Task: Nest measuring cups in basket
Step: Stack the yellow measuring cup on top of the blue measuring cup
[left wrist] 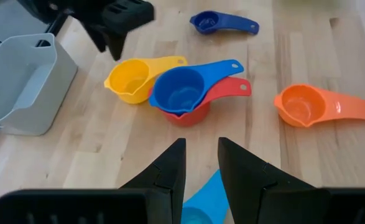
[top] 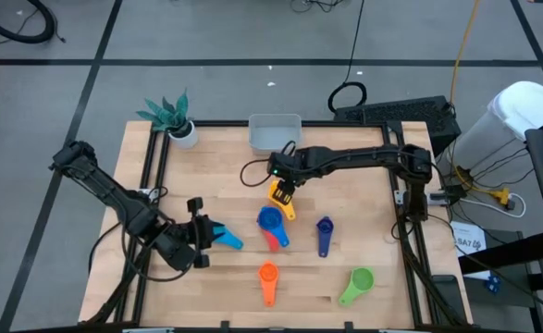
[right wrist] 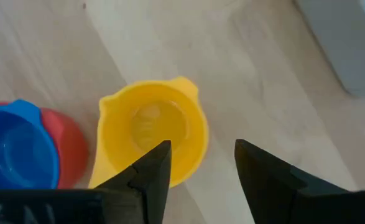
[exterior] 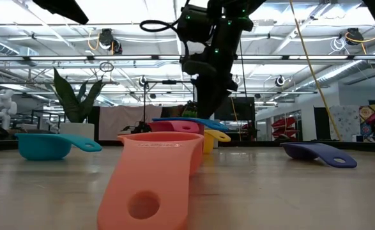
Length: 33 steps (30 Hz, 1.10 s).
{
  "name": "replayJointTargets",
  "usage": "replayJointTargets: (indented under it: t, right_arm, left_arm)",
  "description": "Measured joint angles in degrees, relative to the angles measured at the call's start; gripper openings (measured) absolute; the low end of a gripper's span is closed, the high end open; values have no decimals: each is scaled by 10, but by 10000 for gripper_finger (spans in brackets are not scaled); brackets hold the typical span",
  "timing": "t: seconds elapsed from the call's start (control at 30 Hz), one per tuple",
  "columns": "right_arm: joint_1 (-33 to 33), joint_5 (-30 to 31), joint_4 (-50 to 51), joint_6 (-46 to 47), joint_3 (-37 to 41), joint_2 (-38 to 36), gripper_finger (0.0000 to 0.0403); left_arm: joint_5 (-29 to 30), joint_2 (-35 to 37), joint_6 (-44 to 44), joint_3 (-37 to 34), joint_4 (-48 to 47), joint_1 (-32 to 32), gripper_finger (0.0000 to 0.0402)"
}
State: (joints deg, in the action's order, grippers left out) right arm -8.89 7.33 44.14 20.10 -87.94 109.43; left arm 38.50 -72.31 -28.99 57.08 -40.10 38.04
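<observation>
The pale grey-blue basket (top: 275,132) (left wrist: 20,81) sits at the table's far edge. The yellow cup (top: 280,197) (right wrist: 154,130) rests on the table, and my right gripper (top: 285,188) (right wrist: 201,149) hangs open just above it. The blue cup (top: 269,220) (left wrist: 179,90) sits nested in the red cup (left wrist: 198,112). The dark blue cup (top: 324,228), the orange cup (top: 267,275) and the green cup (top: 359,280) lie apart on the wood. My left gripper (top: 211,236) (left wrist: 201,146) hovers open over the light blue cup (top: 228,240) (exterior: 43,145), which rests on the table.
A potted teal plant (top: 177,116) stands at the far left corner, left of the basket. Black rails frame the table's edges. Bare wood lies between the basket and the yellow cup, and at the table's near left.
</observation>
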Motion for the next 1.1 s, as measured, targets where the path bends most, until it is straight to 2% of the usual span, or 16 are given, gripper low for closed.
replayJointTargets:
  t: [0.13,0.3,0.6,0.7,0.83,0.93,1.1]
  right_arm:
    - [-8,1,-5,0,7,1,188]
    - [-16,-3,-50,5,69,1,186]
    - [-19,-45,-123,26,129,0,177]
    - [-19,-45,-119,18,129,0,138]
    - [-19,-44,-109,-21,129,-3,25]
    - [-19,-35,-101,-29,128,-3,6]
    - [-19,-29,-98,-33,129,-25,2]
  left_arm:
    - [0,0,2,0,1,2,97]
    - [0,0,-7,0,2,5,97]
    - [0,0,-7,0,2,11,97]
    - [0,0,-7,0,3,11,97]
    - [0,0,-7,0,3,11,97]
    - [0,0,-8,0,3,11,97]
    - [0,0,-13,0,3,11,97]
